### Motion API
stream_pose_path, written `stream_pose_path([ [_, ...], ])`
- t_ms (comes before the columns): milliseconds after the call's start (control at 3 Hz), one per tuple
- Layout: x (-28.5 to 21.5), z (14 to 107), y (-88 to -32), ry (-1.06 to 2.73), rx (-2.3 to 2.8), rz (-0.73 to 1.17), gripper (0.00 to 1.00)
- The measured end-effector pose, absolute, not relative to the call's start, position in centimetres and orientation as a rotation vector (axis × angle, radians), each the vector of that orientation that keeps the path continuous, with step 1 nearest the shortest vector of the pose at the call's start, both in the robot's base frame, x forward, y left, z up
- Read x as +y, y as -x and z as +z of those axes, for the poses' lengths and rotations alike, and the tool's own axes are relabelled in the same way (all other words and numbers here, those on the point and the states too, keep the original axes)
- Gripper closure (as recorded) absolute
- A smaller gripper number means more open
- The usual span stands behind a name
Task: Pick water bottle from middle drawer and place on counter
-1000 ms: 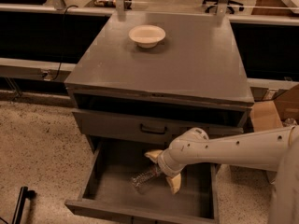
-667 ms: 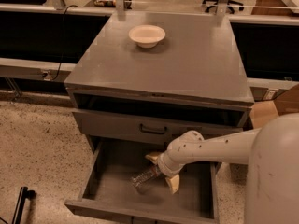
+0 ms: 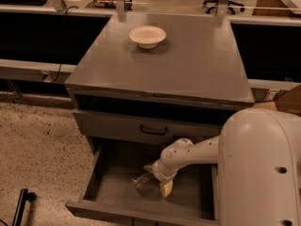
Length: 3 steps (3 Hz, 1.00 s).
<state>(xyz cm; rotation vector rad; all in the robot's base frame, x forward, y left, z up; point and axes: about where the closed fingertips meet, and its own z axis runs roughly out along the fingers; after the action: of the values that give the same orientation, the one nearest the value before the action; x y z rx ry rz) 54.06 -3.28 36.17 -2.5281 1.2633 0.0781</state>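
Note:
The water bottle (image 3: 140, 179), clear and ribbed, lies low in the open middle drawer (image 3: 112, 188), left of centre. My gripper (image 3: 158, 178) reaches down into the drawer from the right. Its two tan fingers (image 3: 165, 188) sit on either side of the bottle's right end and are closing on it. The bottle's cap end is hidden by the gripper. The grey counter (image 3: 193, 65) is the cabinet's top, above the drawer.
A white bowl (image 3: 147, 36) stands at the back of the counter. A closed drawer front with a black bar handle (image 3: 153, 130) overhangs the back of the open drawer. My white arm housing (image 3: 261, 173) fills the lower right. Speckled floor (image 3: 37, 149) lies at left.
The fingers have drawn closer together around the bottle. The arm's white housing has moved much closer and fills more of the lower right. The bottle has barely shifted.

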Motion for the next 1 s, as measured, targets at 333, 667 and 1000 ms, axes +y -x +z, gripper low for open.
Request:
stream_pose_path([
  [333, -3.2, 35.7, -54.1, 2.500, 1.288, 0.078, 0.41],
  [667, -3.4, 37.5, -53.4, 2.440, 1.281, 0.039, 0.64],
  [1000, -4.5, 41.0, -51.5, 2.310, 1.247, -0.027, 0.87],
])
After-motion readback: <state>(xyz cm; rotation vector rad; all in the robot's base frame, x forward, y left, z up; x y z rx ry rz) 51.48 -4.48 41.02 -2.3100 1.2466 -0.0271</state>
